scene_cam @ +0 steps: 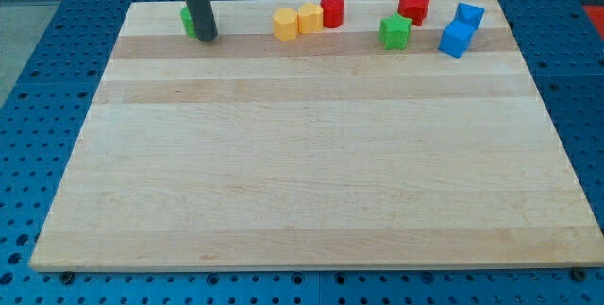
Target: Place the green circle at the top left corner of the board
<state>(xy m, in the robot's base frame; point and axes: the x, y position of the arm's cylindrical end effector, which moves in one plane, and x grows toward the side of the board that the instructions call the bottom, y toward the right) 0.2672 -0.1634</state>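
The green circle [187, 21] sits near the board's top left, mostly hidden behind the dark rod; only its left edge shows. My tip [208, 37] rests on the board right at the green circle's right side, touching or nearly touching it. The wooden board [311, 154] fills most of the view.
Along the top edge stand two yellow blocks [285, 24] [310, 18], a red cylinder [332, 10], a green star [395, 32], a red star [413, 7] and two blue blocks [469, 15] [456, 39]. A blue perforated table [38, 107] surrounds the board.
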